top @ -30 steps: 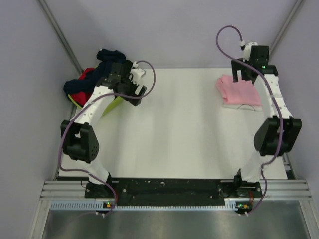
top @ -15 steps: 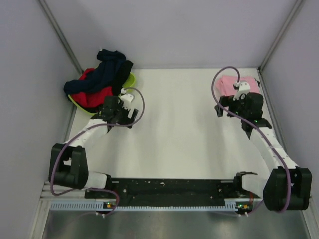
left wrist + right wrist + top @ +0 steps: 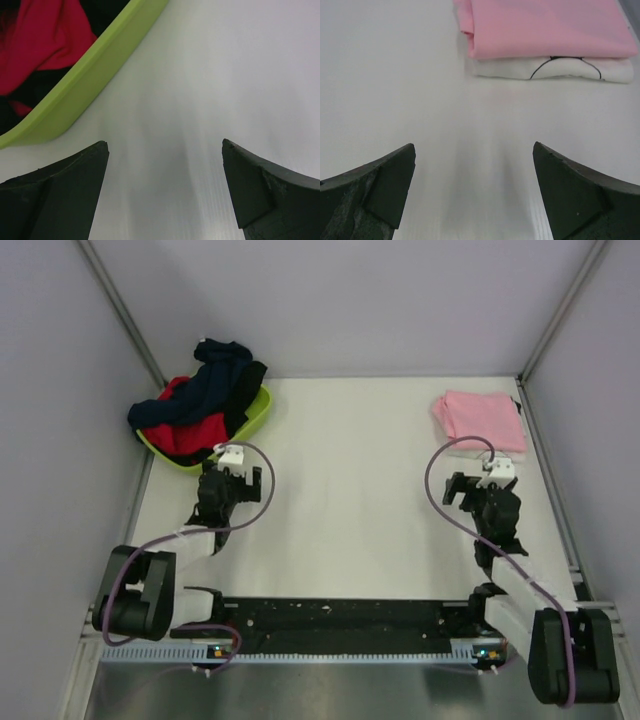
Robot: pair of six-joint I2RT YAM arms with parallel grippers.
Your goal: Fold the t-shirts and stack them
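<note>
Both pairs of jaws stand wide and empty, the left just below the basket, the right below the stack. The folded pink t-shirt (image 3: 481, 420) lies on the white printed t-shirt (image 3: 555, 70), upper right of the white counter (image 3: 350, 490). A second ago each arm reached over its far corner; both have since drawn back toward the frame's bottom. The lime-green basket (image 3: 258, 412), upper left, holds red and navy clothes (image 3: 190, 410). Pale walls (image 3: 60, 360) enclose it all.

I count two folded t-shirts (image 3: 480, 420) at one o'clock: pink t-shirt (image 3: 545, 27) atop white t-shirt (image 3: 510, 69). One green basket (image 3: 256, 416) at eleven o'clock. Two of mine: left gripper (image 3: 165, 145), right gripper (image 3: 473, 146).
</note>
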